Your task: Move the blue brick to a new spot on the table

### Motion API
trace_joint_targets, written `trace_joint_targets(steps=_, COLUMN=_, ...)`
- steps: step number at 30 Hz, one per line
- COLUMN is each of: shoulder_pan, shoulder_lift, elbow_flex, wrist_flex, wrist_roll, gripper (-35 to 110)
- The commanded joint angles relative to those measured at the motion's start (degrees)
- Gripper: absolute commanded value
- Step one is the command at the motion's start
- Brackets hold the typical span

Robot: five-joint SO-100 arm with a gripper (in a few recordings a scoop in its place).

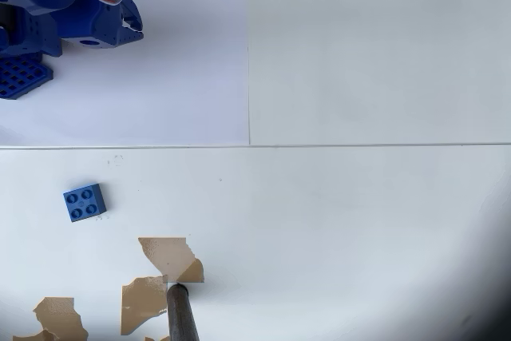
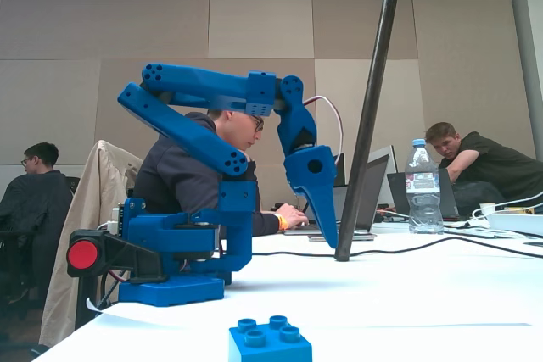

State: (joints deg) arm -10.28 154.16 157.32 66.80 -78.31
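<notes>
The blue brick sits closest to the lens in the fixed view, at about 6 o'clock in that picture, studs up on the white desk. In the overhead view the blue brick lies at roughly 8 o'clock from the picture's centre, flat on the desk, turned slightly askew to the seam lines and touching nothing. Brown chipped patches mark the desk surface at 5 o'clock from the brick, near but apart from it, and a dark pole meets the desk at the lower edge of one patch.

The blue arm is folded over its base at 10 o'clock from the brick in the fixed view, well apart from it. Its gripper hangs point-down above the desk, holding nothing; the fingers seem to taper together into one tip, but from this side I cannot tell whether they are parted or closed. In the overhead view, part of the arm fills the 10 o'clock corner, with a dark blue perforated grid part just below it at the left edge.

At the far side of the desk in the fixed view, a water bottle stands at 3 o'clock, a black cable trails across the surface, and people sit at laptops.
</notes>
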Motion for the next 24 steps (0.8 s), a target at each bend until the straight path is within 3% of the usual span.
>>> trace_joint_targets(steps=1, shoulder_pan=0.09, shoulder_lift=13.62, elbow_flex=9.32, wrist_flex=2.29, wrist_roll=-3.87, gripper=0)
trace_joint_targets(steps=15, shoulder_pan=8.00, shoulder_lift=37.09, elbow_flex=26.02, wrist_flex=4.75, wrist_roll=-6.59, gripper=3)
trace_joint_targets(steps=24, shoulder_pan=6.24, shoulder_lift=37.09, elbow_flex=27.16, wrist_flex=2.37, wrist_roll=-2.99, gripper=7)
